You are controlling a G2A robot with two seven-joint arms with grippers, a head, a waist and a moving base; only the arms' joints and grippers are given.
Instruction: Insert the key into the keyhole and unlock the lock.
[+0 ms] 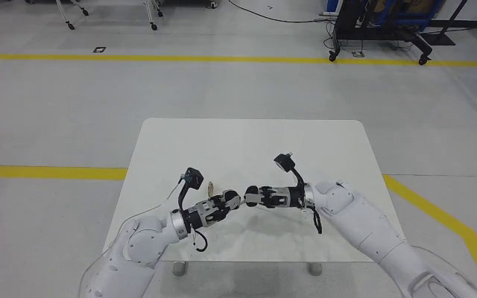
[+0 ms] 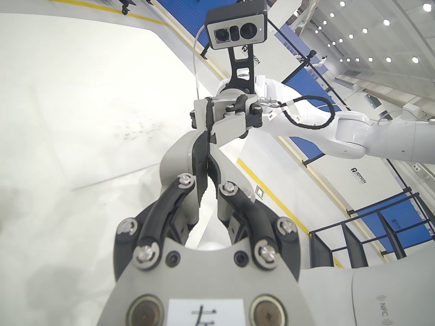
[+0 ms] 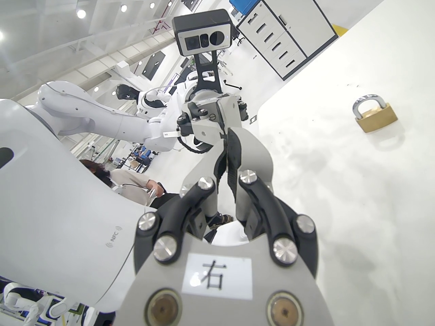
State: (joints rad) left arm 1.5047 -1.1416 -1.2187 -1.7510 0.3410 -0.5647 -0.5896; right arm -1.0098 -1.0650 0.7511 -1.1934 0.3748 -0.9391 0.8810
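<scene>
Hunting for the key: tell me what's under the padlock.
The padlock stands upright on the white table, its shadow cast beside it. Its body rests against the tabletop and covers whatever might be beneath, so that cannot be told.

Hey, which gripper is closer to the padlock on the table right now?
Left. The padlock lies close beside the left gripper. The right gripper faces the left one, tips close together, on the side away from the padlock.

Bright, even overhead light; ceiling lamps flare; soft shadow beside padlock; wrist-view edges bowed
</scene>
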